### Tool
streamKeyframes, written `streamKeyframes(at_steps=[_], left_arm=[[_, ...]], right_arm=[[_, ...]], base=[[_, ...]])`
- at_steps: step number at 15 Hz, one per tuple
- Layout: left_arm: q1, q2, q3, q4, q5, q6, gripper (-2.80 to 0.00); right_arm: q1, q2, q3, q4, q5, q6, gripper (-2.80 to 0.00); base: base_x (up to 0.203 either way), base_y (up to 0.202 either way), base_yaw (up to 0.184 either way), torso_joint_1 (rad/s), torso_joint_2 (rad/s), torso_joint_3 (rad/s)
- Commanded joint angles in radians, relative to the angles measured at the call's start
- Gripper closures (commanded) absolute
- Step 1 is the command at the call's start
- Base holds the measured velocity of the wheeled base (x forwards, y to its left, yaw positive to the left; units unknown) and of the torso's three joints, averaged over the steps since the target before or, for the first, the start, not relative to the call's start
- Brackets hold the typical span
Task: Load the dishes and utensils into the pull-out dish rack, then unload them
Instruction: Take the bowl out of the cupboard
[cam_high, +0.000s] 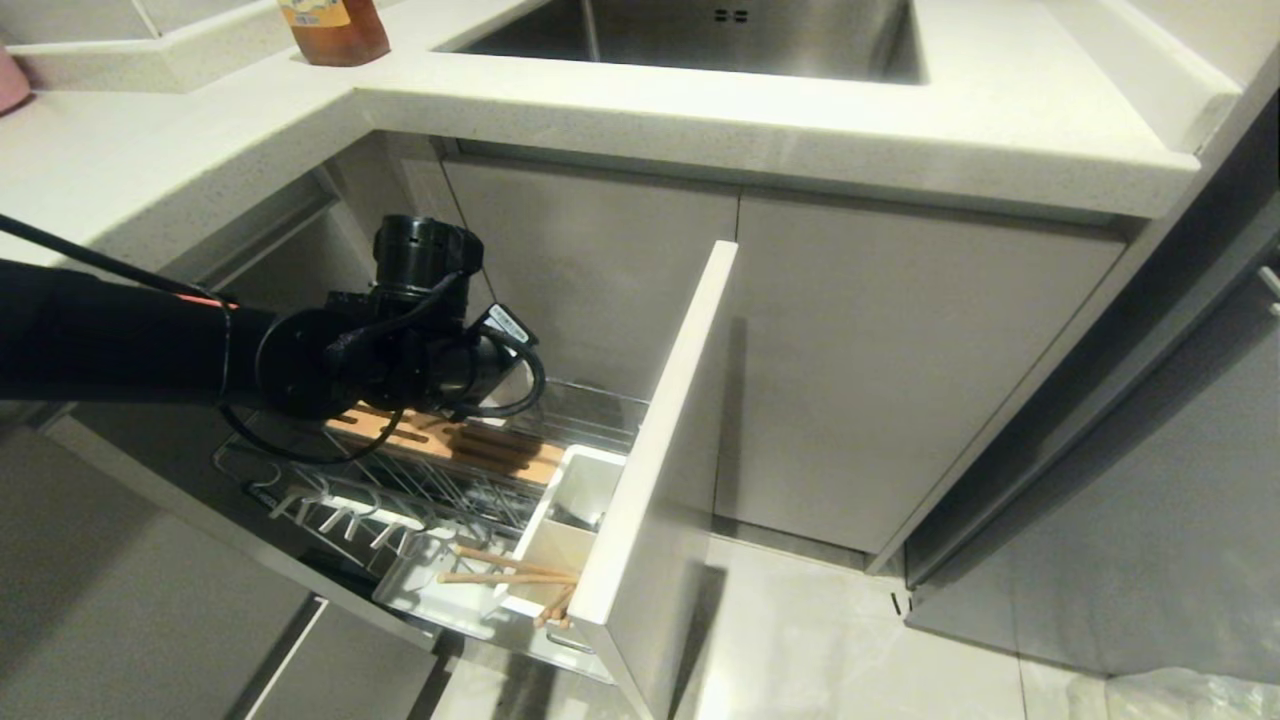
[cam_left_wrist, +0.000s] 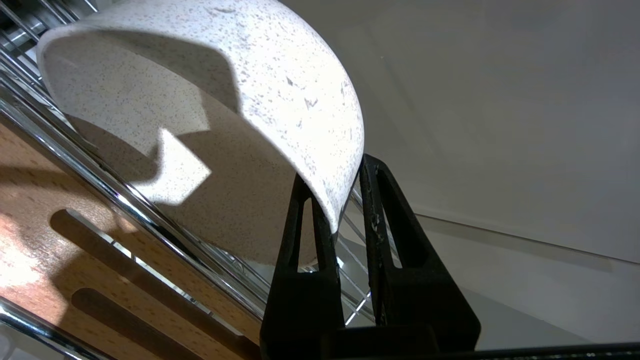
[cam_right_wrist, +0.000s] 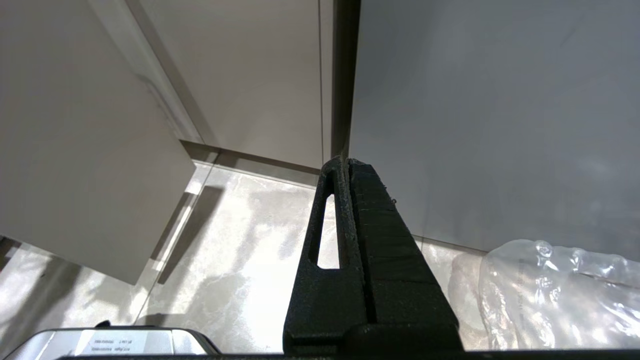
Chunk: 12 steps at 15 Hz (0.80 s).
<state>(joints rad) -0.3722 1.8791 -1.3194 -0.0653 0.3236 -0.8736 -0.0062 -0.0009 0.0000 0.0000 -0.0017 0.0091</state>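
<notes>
**Bowl rim pinched in the rack — lift it out cleanly**

The left claw (cam_left_wrist: 345, 200) has its fingers closed on the rim of the bowl (cam_left_wrist: 210, 115), one finger inside the wall and one outside. The bowl stands tilted on edge in the rack (cam_high: 420, 480), against chrome wires beside the wood strip (cam_left_wrist: 75, 220). This looks like the unloading half of the task. To do it well, the lift should go straight up along the wires until the bowl clears them, and only then swing away; a sideways pull could jam the rim between the wires or twist it out of the narrow pinch. The grip is on the edge alone, so a slow move is the safer choice.

The chopsticks (cam_high: 505, 570) lie in the white box (cam_high: 570, 520) at the rack's front, behind the front panel (cam_high: 660, 440).

The right claw (cam_right_wrist: 347, 165), fingers pressed together and empty, hangs parked over the tiled floor (cam_right_wrist: 240, 250) near a clear plastic bag (cam_right_wrist: 560, 290). Above the rack runs the pale countertop (cam_high: 700, 110) with a steel sink (cam_high: 700, 40) and an amber bottle (cam_high: 335, 30).
</notes>
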Motion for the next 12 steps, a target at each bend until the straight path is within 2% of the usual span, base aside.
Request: streamKeyframes(at_steps=[1, 10, 12], left_arm=[[-0.008, -0.017, 0.003, 0.003, 0.005, -0.007, 0.00], [-0.053, -0.260, 0.025, 0.018, 0.005, -0.007, 0.00], [-0.082, -0.311, 0.036, 0.029, 0.006, -0.006, 0.00]], right_arm=[[0.000, 0.001, 0.000, 0.000, 0.000, 0.000, 0.00], [0.000, 0.001, 0.000, 0.000, 0.000, 0.000, 0.00], [0.000, 0.001, 0.000, 0.000, 0.000, 0.000, 0.00]], base=[[0.000, 0.000, 0.000, 0.000, 0.00, 0.000], [0.000, 0.000, 0.000, 0.000, 0.00, 0.000], [0.000, 0.000, 0.000, 0.000, 0.00, 0.000]])
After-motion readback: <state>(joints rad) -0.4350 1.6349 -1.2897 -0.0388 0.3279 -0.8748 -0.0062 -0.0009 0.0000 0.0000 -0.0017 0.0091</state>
